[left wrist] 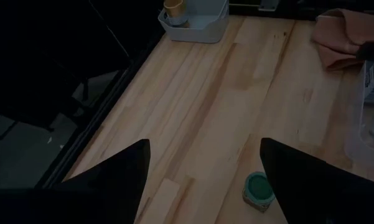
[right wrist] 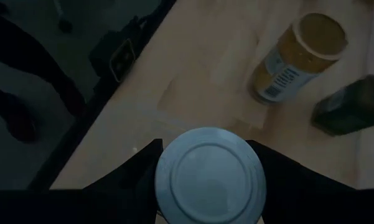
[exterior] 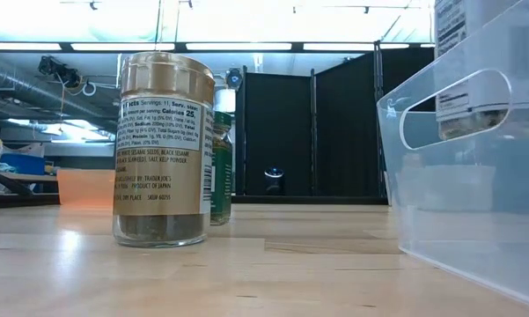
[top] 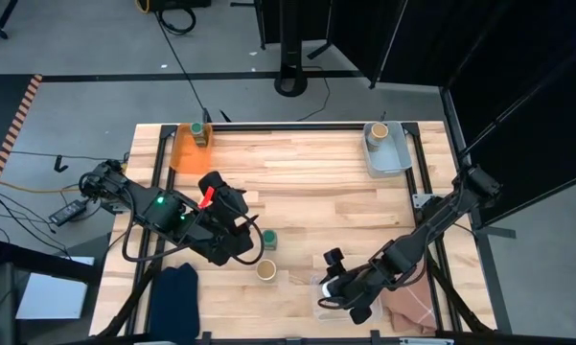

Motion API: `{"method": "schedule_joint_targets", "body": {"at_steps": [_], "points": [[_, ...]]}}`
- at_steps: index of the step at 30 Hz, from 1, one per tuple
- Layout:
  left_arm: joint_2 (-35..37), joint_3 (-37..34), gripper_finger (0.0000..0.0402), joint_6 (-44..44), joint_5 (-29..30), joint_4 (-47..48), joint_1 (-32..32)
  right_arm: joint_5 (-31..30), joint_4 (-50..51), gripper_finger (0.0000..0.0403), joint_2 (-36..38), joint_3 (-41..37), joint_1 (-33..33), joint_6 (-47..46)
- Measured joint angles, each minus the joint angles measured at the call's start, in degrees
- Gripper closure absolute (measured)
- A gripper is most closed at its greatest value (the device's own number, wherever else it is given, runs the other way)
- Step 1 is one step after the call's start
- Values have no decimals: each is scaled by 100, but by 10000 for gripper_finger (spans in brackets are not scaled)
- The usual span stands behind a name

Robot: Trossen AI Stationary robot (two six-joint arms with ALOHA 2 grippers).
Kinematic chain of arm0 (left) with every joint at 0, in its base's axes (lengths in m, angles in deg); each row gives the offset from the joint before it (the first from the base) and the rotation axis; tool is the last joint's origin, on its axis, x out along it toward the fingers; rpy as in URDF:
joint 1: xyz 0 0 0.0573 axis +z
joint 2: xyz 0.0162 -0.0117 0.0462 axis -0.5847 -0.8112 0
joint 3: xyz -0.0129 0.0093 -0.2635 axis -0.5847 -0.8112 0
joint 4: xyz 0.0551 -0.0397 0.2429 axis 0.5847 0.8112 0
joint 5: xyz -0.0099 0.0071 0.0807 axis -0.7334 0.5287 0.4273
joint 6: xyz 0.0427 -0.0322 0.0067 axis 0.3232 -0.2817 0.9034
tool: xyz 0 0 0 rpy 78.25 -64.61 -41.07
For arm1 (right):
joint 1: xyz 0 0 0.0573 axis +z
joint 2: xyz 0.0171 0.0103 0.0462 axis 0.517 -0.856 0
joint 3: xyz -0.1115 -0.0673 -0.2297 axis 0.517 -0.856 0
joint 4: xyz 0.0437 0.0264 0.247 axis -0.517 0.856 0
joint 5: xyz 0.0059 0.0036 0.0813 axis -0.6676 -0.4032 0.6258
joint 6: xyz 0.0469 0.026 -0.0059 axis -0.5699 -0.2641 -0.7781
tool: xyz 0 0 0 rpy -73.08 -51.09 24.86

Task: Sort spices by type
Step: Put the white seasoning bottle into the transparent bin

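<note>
Item: spice jars, small rigid cylinders, all upright with long axes vertical. White-lidded jar point(right wrist: 210, 175) sits between the fingers of the right hand point(top: 337, 290), lower right of centre in the high view, inside a clear bin point(top: 322, 290); whether the fingers press it I cannot tell. Tan-lidded jar point(top: 265, 270) and green-lidded jar point(top: 269, 240) stand free on the wooden surface point(top: 307, 182) at lower centre. Another green-lidded jar point(top: 200, 128) stands in the orange bin point(top: 182, 151) at upper left; a tan-lidded one point(top: 377, 129) in the grey bin point(top: 391, 158) at upper right. Left hand point(top: 238, 230), spread wide and empty, hangs beside the green jar. Handling, judged: light, hard, smooth-sided, likely slippery; best gripped across the body just below the lid.
</note>
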Motion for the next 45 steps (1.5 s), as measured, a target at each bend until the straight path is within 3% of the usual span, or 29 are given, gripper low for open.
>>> {"method": "schedule_joint_targets", "body": {"at_steps": [12, 22, 45], "points": [[0, 0, 92, 0, 254, -120, 2, 319, -1144, 193, 84, -746, -16, 238], [0, 0, 92, -2, 440, -120, 2, 329, -1963, 193, 579, -1658, -125, 259], [0, 0, 92, 31, 504, -115, 431, 335, -2040, 193, 570, -2051, -181, 141]]}}
